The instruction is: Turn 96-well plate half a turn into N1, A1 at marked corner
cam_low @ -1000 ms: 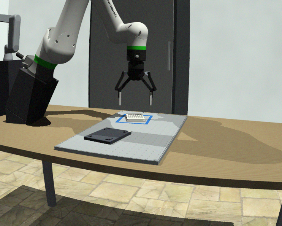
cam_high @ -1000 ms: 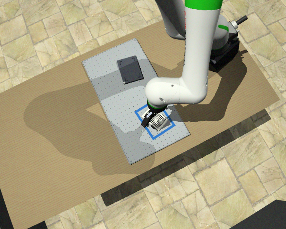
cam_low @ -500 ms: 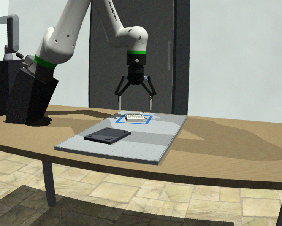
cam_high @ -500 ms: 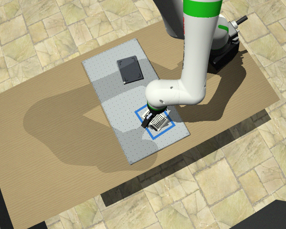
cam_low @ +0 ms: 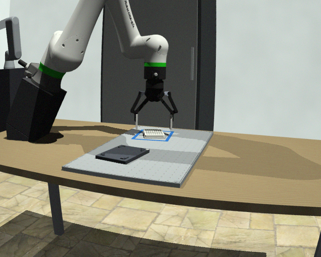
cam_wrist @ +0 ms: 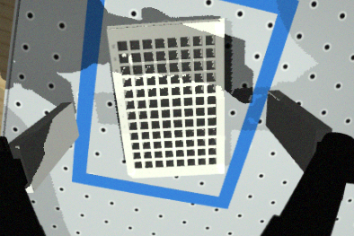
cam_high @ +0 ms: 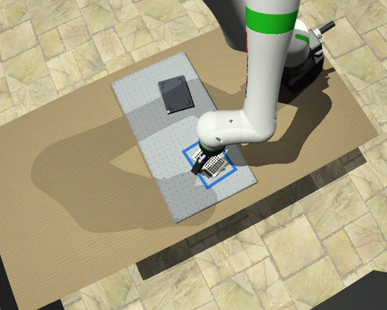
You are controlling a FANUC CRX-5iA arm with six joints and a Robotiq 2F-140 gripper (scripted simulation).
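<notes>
The white 96-well plate (cam_wrist: 167,100) lies flat inside the blue taped outline B1 on the grey deck; it also shows in the top view (cam_high: 214,163) and the exterior view (cam_low: 154,133). It sits slightly skewed to the outline. My gripper (cam_wrist: 170,114) (cam_low: 154,122) is wide open and empty, straight above the plate, one finger on each long side, tips just above the deck. The black plate nest N1 (cam_high: 176,94) (cam_low: 122,153) stands empty further along the deck. Which plate corner is cut off I cannot tell.
The grey perforated deck (cam_high: 182,133) lies on a wooden table. The robot's black base (cam_low: 30,110) stands at the table's far left corner. My arm hides part of the plate in the top view.
</notes>
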